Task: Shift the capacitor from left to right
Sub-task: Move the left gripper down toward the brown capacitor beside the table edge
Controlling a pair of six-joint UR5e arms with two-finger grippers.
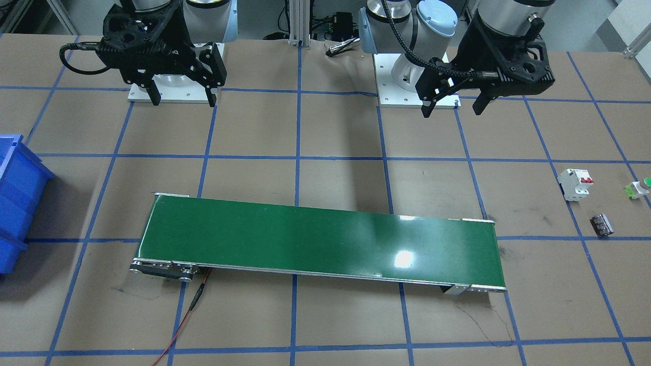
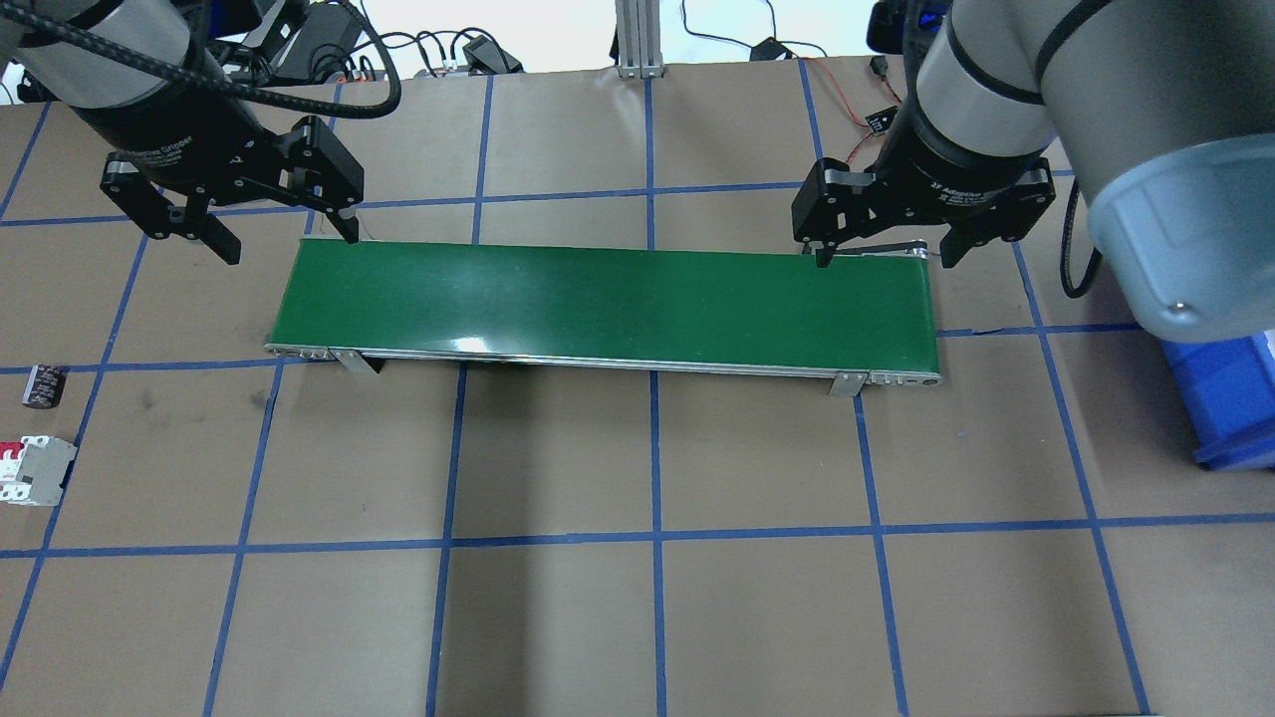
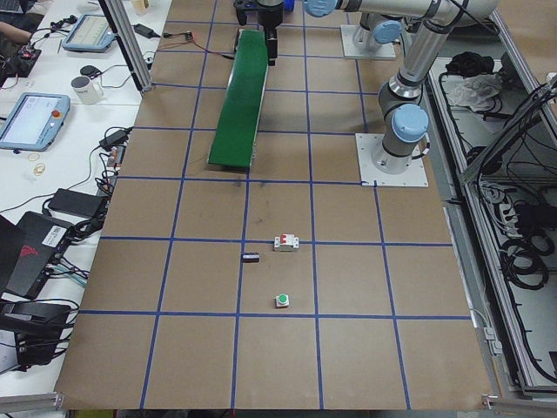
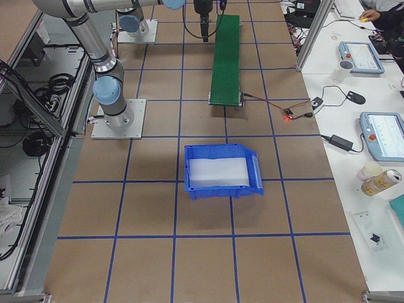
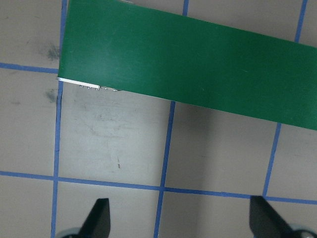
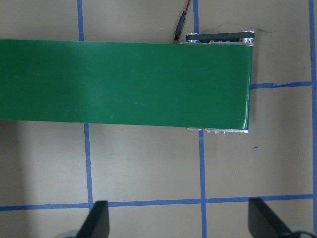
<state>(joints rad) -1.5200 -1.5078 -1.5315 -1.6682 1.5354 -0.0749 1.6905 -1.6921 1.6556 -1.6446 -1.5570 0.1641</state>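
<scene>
Left gripper (image 1: 452, 111) and right gripper (image 1: 183, 101) both wide apart, empty; capacitor (image 1: 601, 224) on table (image 1: 346, 315)

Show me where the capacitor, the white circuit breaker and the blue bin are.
capacitor (image 1: 601, 224), front-facing view, on its dark body.
white circuit breaker (image 1: 575, 184), front-facing view, on its white housing.
blue bin (image 4: 218, 192), exterior right view, on its near wall.

Overhead cam sits behind the robot, looking forward and down. Front cam faces it across the table (image 1: 330, 127). Side cams look along it from each end, far back. Wrist cams point straight down, close. All share the green belt (image 2: 608, 299).
</scene>
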